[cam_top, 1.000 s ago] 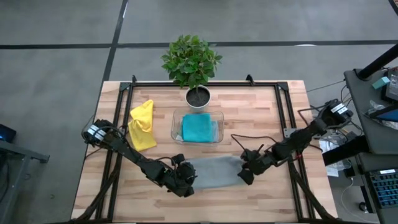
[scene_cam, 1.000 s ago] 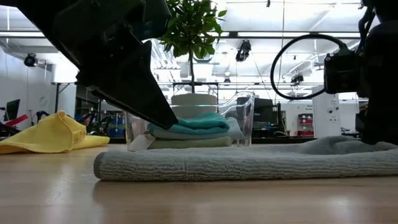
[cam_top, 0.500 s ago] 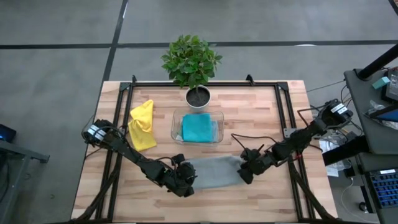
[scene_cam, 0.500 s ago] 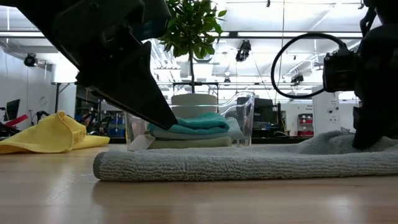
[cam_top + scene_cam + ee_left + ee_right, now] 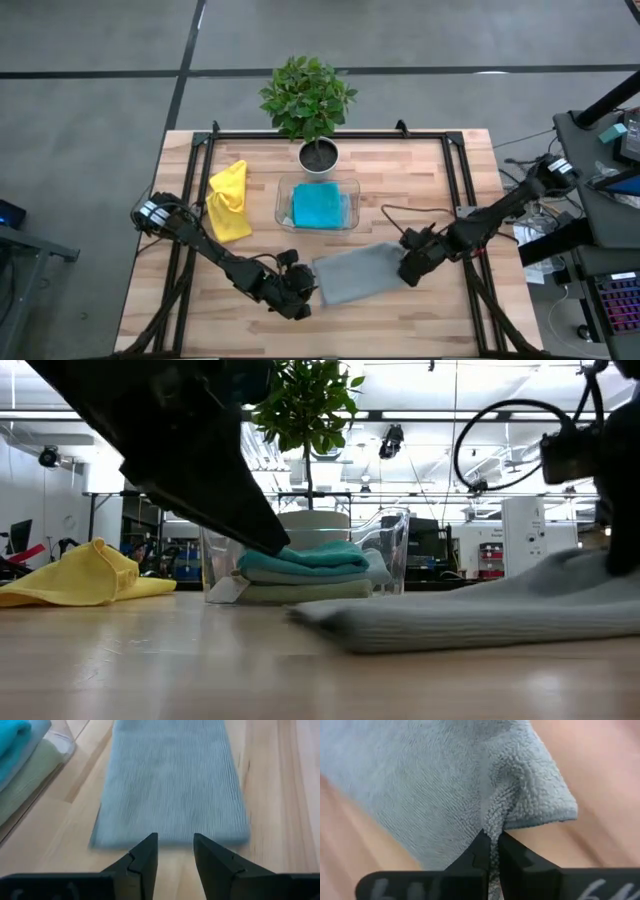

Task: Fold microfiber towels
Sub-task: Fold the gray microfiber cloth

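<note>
A grey microfiber towel [image 5: 355, 272] lies folded into a long strip on the wooden table, between my two grippers. My right gripper [image 5: 408, 268] is shut on its right end. My left gripper [image 5: 175, 845] stands open at the strip's left end [image 5: 170, 837], with nothing between its fingers. A yellow towel [image 5: 228, 200] lies crumpled at the far left. A teal towel [image 5: 320, 205] tops the stack in the clear tray [image 5: 283, 190]; light blue and sage green ones [image 5: 300, 590] lie below it. My right gripper pinches the grey towel's right end [image 5: 492, 827] between its two fingers, at a bunched fold of the edge next to a corner [image 5: 560, 810]. The fingers slant down from the table's right. That end is raised [image 5: 580, 575], and the left end [image 5: 330, 622] rests on the table.
A potted plant [image 5: 310, 100] stands behind the tray at the table's far edge. A black frame [image 5: 455, 180] runs along the table's sides. Bare wood lies in front of the grey towel.
My right gripper has shut on the grey towel's right end and has moved up and toward the table's right edge. The towel has slid right with it: its right end is lifted, and its left end has drawn away from my left gripper.
</note>
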Controlling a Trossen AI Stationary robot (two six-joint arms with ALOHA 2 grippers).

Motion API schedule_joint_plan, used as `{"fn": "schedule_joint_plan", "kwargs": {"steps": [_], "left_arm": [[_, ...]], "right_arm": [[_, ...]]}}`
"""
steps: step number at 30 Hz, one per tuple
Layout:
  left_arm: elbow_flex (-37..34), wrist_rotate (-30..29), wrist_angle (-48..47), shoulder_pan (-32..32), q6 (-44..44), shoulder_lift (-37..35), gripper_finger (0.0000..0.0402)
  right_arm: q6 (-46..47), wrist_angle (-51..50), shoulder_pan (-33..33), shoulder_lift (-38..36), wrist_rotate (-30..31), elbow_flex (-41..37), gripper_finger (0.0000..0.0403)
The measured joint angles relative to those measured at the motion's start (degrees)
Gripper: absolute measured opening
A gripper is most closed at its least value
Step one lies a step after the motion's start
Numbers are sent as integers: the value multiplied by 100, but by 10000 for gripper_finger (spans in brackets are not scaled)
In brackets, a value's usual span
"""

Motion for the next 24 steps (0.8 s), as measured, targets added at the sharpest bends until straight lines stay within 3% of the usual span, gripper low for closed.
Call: {"fn": "schedule_joint_plan", "kwargs": {"steps": [5,9,14,24], "left_arm": [[-6,-33,622,21,22,411,111],[78,-39,785,83,33,827,111],[177,-95,1244,221,203,1158,111],[171,-2,1565,341,495,1226,111]], "right_arm": [[242,-1627,0,-367,103,521,11],[255,-1797,0,-290,153,824,11],[-36,-1521,0,165,151,1200,11],[-808,283,-179,1384,109,1704,11]]}}
